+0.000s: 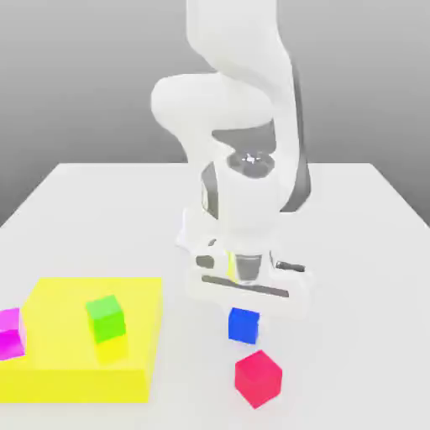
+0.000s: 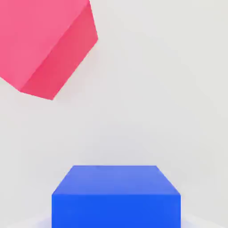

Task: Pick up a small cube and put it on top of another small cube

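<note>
The blue cube (image 1: 243, 325) is held by the gripper just above the white table (image 1: 353, 252), toward the near side and a little to the exterior view's right of centre. The hand view shows it close up (image 2: 116, 196), with its top face and one side face visible and bare table beyond it. The gripper (image 1: 244, 294) hangs directly above it, low over the table, and the hand's white body hides the fingertips from the exterior camera. The white fingertips show faintly at the bottom of the hand view, on both sides of the cube, and the pincer is clenched on it.

Just nearer than the blue cube, and slightly to the exterior view's right, lies the red cube (image 1: 258, 378), turned at an angle to it. The two are close but apart, and the hand view shows white table between the red cube (image 2: 44, 44) and the blue one.

Well off to the exterior view's left lies a flat yellow block (image 1: 50, 369), low and wide. The green cube (image 1: 106, 319) stands on a small yellow cube on its top surface, upright and slightly rotated. At the block's left edge is the magenta cube (image 1: 10, 332), partly cut off by the frame.
</note>
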